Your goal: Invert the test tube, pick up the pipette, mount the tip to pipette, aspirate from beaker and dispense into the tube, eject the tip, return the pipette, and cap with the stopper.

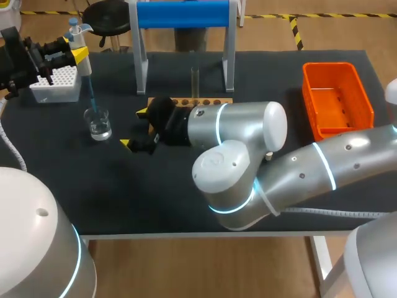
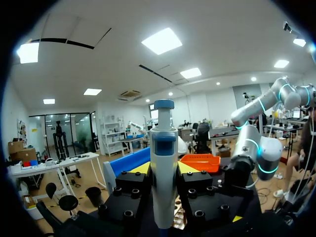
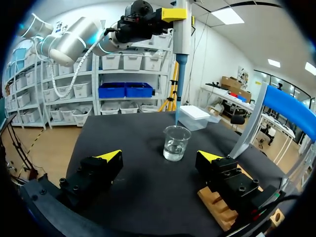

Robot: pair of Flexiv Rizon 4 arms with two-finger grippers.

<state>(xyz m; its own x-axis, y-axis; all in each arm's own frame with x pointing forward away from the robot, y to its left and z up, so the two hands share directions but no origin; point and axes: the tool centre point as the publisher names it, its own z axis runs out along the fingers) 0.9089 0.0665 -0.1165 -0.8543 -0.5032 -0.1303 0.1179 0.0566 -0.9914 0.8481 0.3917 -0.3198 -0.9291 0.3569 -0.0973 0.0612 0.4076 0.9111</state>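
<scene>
Over the beaker [image 1: 98,123], the pipette [image 1: 83,62] was held upright, clamped in the left gripper [image 1: 77,54], its tip apparently dipped in for aspirating, while the right gripper [image 1: 134,128] was spread apart, empty.

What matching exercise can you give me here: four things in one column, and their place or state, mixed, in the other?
1. pipette
2. beaker
3. test tube
4. right gripper

a. open, holding nothing
b. upright in the wooden rack
c. holds clear liquid
d. clamped in the left gripper

Pairs: 1-d, 2-c, 3-b, 4-a.
</scene>
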